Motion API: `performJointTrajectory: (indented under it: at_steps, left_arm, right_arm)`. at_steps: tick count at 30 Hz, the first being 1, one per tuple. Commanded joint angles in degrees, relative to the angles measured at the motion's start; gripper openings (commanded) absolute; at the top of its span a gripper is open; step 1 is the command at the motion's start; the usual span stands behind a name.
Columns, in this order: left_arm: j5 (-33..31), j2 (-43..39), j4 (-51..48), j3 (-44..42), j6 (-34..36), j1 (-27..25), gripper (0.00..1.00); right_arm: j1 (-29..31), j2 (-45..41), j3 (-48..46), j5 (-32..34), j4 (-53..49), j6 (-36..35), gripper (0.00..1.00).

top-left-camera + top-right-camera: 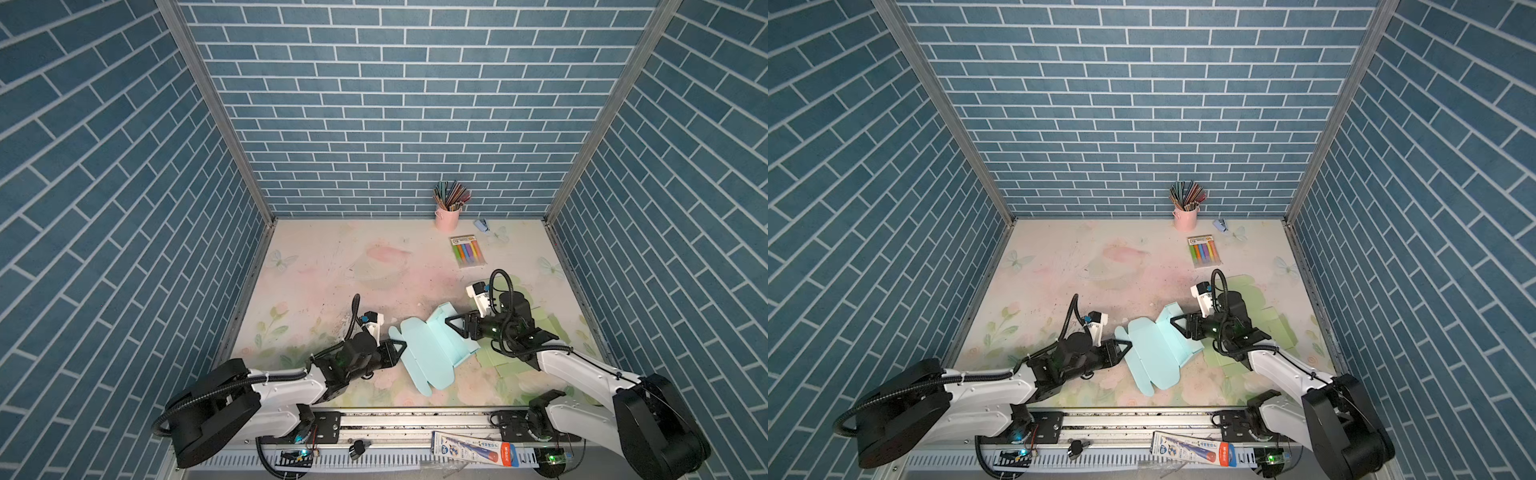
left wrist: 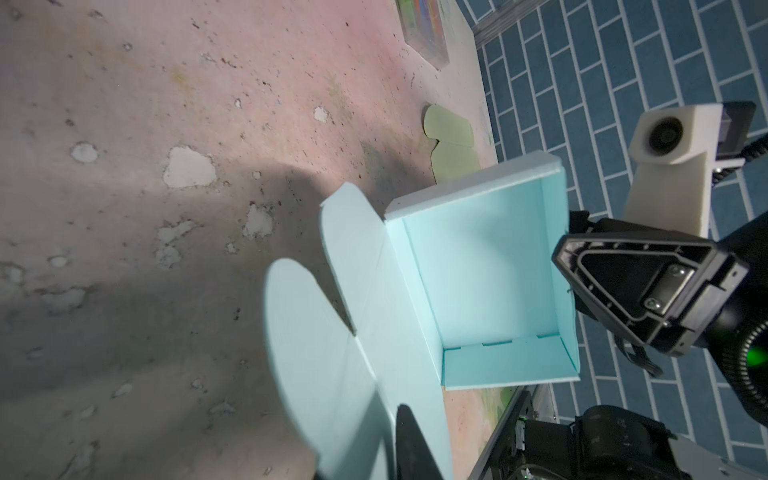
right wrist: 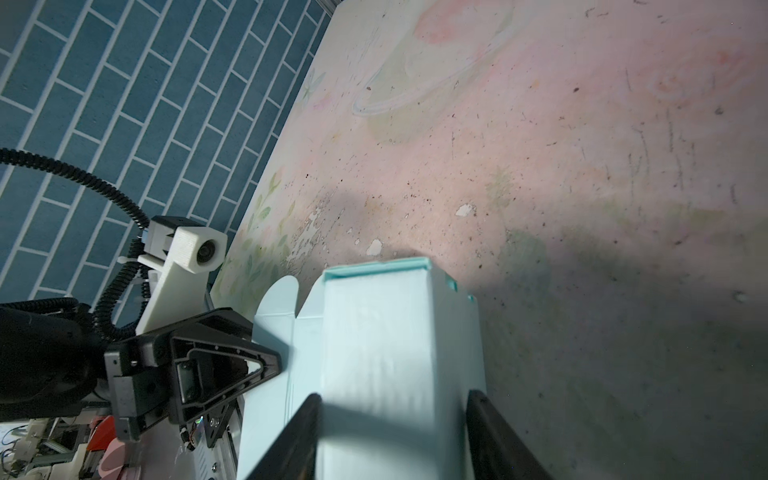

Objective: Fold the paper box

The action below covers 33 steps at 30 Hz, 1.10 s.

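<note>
The light blue paper box (image 1: 432, 349) (image 1: 1154, 353) lies partly folded in the middle of the table. Its tray end is tipped up and its rounded flaps point left and toward the front. My left gripper (image 1: 400, 348) (image 1: 1126, 348) is at the box's left edge. In the left wrist view it (image 2: 390, 424) is shut on a flap of the box (image 2: 478, 270), with one dark finger on top of the paper. My right gripper (image 1: 451, 322) (image 1: 1175, 322) is at the raised tray end. In the right wrist view its fingers (image 3: 482, 419) are open on either side of the box (image 3: 374, 353).
Flat green paper sheets (image 1: 540, 328) lie under the right arm. A pink cup of pencils (image 1: 448, 216), a pack of coloured markers (image 1: 466, 251) and a small blue stapler (image 1: 482, 224) stand near the back wall. The metal rail (image 1: 415, 424) runs along the front edge.
</note>
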Motion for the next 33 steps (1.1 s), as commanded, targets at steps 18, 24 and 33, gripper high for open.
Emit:
performJointTrajectory:
  at_steps: [18, 24, 33]
  left_arm:
    - [11.2, -9.2, -58.7, 35.4, 39.7, 12.1, 0.0]
    - [14.5, -2.1, -75.8, 52.1, 51.9, 12.1, 0.0]
    - [15.8, 4.1, -90.5, 66.8, 61.8, 9.9, 0.0]
  right_arm:
    - [3.7, -22.9, -1.0, 10.8, 1.3, -10.5, 0.85]
    - [3.8, -18.3, 0.2, 1.3, 20.0, -20.7, 0.84]
    - [3.8, 3.1, 7.4, -18.0, 35.5, -33.1, 0.81]
